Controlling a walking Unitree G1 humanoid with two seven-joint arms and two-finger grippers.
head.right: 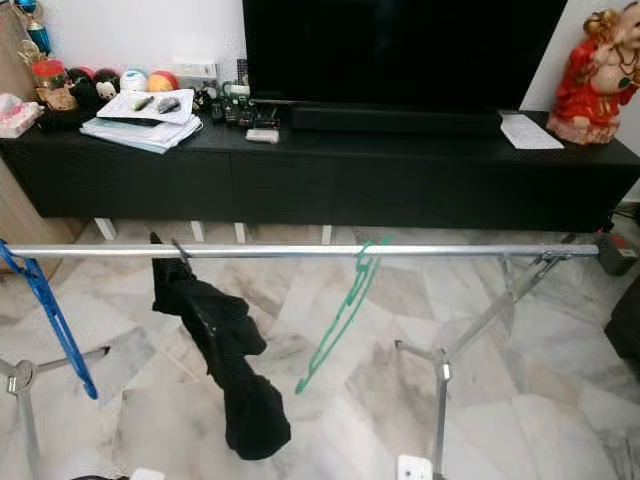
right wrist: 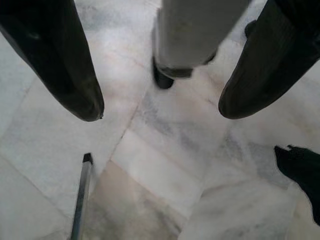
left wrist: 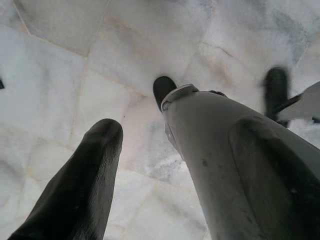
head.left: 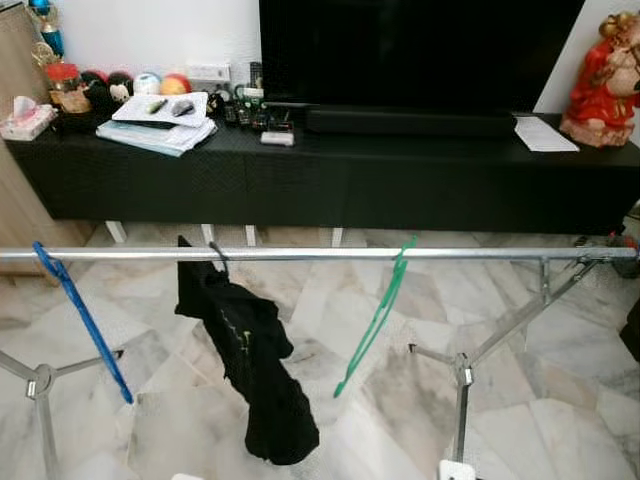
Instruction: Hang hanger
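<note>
Nearest, low beside the legs and aimed at the marble floor [right wrist: 165, 165]: left gripper [left wrist: 177, 130] with fingers [left wrist: 85, 185] spread and nothing between them; right gripper [right wrist: 160, 107] likewise, fingers [right wrist: 75, 75] wide apart and empty. Both on the move, with no hanger in either. Just ahead, across the head views: a metal rail [head.left: 300, 254] on crossed stands [head.left: 460, 380], carrying all three hangers. At the robot's left end, a blue hanger [head.left: 85, 320], hooked over the rail and slanting down. Toward the middle, a black hanger [head.left: 217, 255] loaded with a dark garment [head.left: 250, 360] that sags well below the rail. Right of centre, a green hanger [head.left: 375, 315], hook over the rail, body tilted and bare. Judged from that: hanging itself looks finished, or else stands at the stage ahead of fetching another one. Next calls for checking that the green hook sits fully over the rail; if more remain, turn to find one, grip near the neck, lift above rail height and lower onto a free stretch between green and the right stand. Beyond, against the wall: a low black cabinet [head.left: 350, 180] with papers [head.left: 160, 130], a dark TV [head.left: 420, 50] and a red figurine [head.left: 605, 85].
</note>
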